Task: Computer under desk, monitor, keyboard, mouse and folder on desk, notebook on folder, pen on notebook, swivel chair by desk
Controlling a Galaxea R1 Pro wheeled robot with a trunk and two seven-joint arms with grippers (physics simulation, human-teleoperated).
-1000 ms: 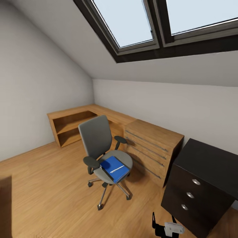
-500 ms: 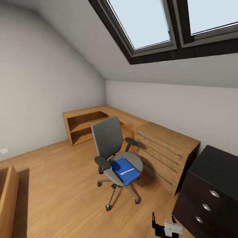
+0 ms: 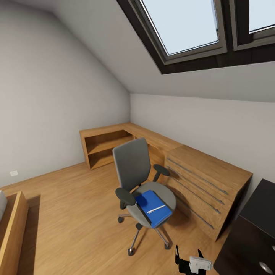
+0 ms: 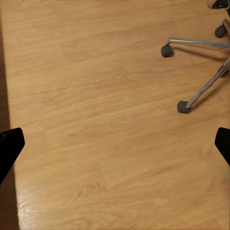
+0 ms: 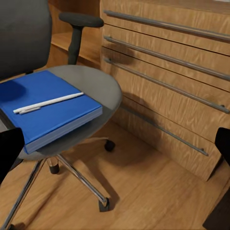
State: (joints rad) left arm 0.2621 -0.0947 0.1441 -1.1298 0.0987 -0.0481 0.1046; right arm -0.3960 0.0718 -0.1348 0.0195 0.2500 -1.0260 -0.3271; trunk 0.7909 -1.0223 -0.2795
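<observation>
The swivel chair (image 3: pixel 133 168), grey with black armrests, stands on the wood floor mid-room. On its seat lies the blue folder (image 3: pixel 153 208) with a white pen (image 3: pixel 156 209) across it. The right wrist view has the folder (image 5: pixel 45 103) and pen (image 5: pixel 48 102) close ahead of my open right gripper (image 5: pixel 115 146), whose black fingers also show low in the head view (image 3: pixel 188 254). My left gripper (image 4: pixel 115 143) is open over bare floor, near the chair's chrome base (image 4: pixel 206 88). A corner of the black desk (image 3: pixel 252 229) sits at the lower right. The computer, monitor, keyboard, mouse and notebook are out of view.
A low wooden drawer cabinet (image 3: pixel 208 183) stands just behind the chair, joined to an open wooden shelf unit (image 3: pixel 105 145) in the corner. A wooden bed frame (image 3: pixel 11 229) is at the lower left. The sloped ceiling holds black-framed skylights (image 3: pixel 183 26).
The whole head view has swung left: chair, cabinets and desk all shifted rightward in the picture, and the bed frame has come in at the left. Nothing in the room moved.
</observation>
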